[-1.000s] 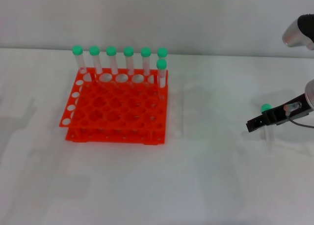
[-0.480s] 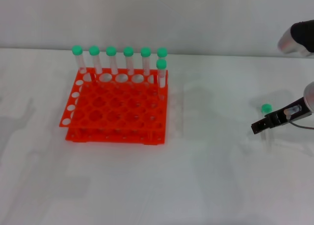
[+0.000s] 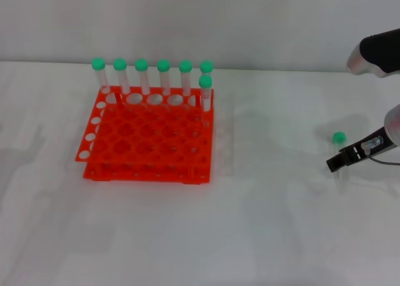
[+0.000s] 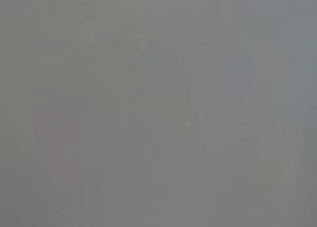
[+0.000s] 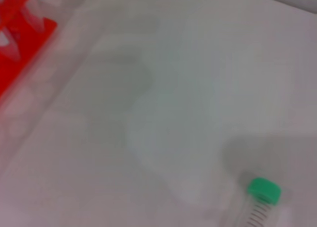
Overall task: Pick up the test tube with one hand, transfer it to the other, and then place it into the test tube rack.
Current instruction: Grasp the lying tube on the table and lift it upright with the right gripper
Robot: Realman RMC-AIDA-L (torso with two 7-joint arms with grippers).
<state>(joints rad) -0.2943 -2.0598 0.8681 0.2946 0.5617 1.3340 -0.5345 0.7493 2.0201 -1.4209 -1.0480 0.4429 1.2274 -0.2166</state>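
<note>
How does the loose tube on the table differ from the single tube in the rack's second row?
The loose test tube lies flat on the white table; the second-row tube stands upright in a hole. The loose one sits far right near the right gripper; the other is at the test tube rack's right edge. Both have green caps and clear bodies.

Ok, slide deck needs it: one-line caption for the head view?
Right gripper beside a loose test tube on the table, test tube rack with seven tubes.
</note>
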